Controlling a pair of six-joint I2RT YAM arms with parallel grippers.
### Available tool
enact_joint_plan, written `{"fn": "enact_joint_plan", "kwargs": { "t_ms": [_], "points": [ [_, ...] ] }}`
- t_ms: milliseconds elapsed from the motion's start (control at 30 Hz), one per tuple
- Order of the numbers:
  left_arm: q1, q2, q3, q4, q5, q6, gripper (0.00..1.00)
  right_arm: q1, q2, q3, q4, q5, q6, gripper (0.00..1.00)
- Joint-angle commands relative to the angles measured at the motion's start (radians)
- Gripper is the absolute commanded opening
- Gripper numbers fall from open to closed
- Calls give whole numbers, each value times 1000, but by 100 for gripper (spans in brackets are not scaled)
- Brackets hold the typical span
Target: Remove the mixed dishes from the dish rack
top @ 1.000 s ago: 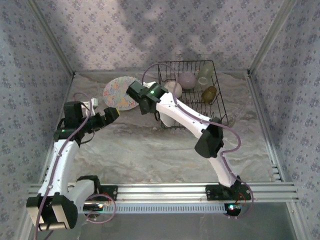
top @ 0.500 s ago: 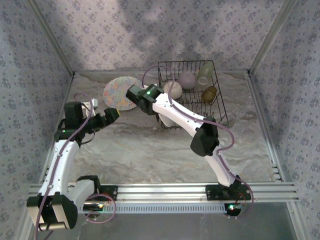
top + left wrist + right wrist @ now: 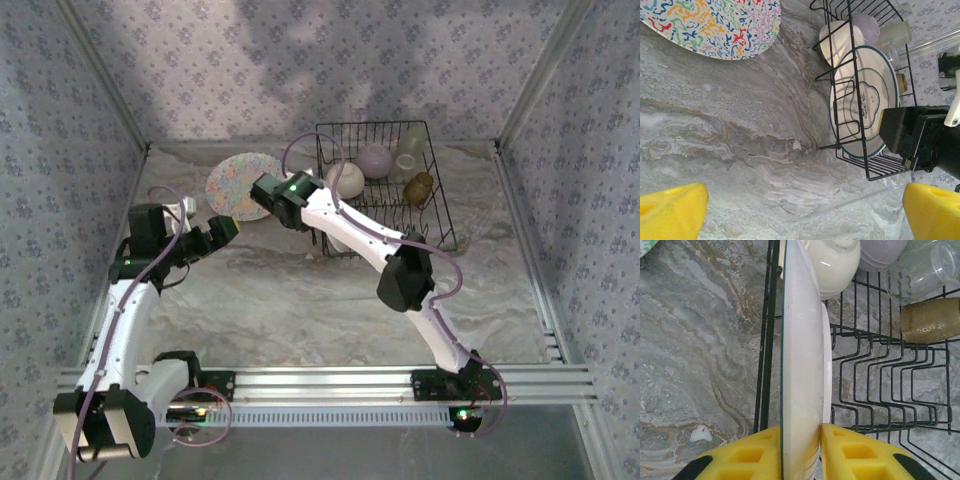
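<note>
The black wire dish rack (image 3: 436, 212) stands at the back right of the table. A white plate with a thin green rim (image 3: 800, 340) stands on edge at the rack's left side, and my right gripper (image 3: 800, 432) is shut on its rim, one yellow pad on each face. The same plate (image 3: 860, 105) shows face-on behind the wires. Further in lie a cream bowl (image 3: 832, 260), a lilac bowl (image 3: 880, 252), a clear cup (image 3: 925, 270) and a tan cup (image 3: 930, 320). My left gripper (image 3: 805, 210) hangs open over bare table, left of the rack.
A plate with multicoloured squiggles (image 3: 238, 185) lies flat on the marbled table, left of the rack and beyond my left gripper. Patterned walls close in the back and both sides. Bare table lies in front of the rack.
My right gripper's jaws have closed onto the white plate's rim, and its wrist has shifted slightly left. The left arm has not moved.
</note>
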Motion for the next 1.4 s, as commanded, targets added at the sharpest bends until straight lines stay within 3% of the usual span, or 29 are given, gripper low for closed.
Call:
{"fn": "enact_joint_plan", "kwargs": {
  "t_ms": [0,167,333,1367],
  "points": [
    [0,-10,-6,15,-10,8,99,-4,1,32,-46,55,7,20],
    [0,-5,-7,19,-9,4,99,-5,-6,32,-66,69,13,7],
    [0,-2,-9,21,-10,1,99,-7,-17,33,-80,95,26,0],
    [-1,9,-14,26,-10,-4,99,-33,-112,46,-105,240,26,0]
  ]
}}
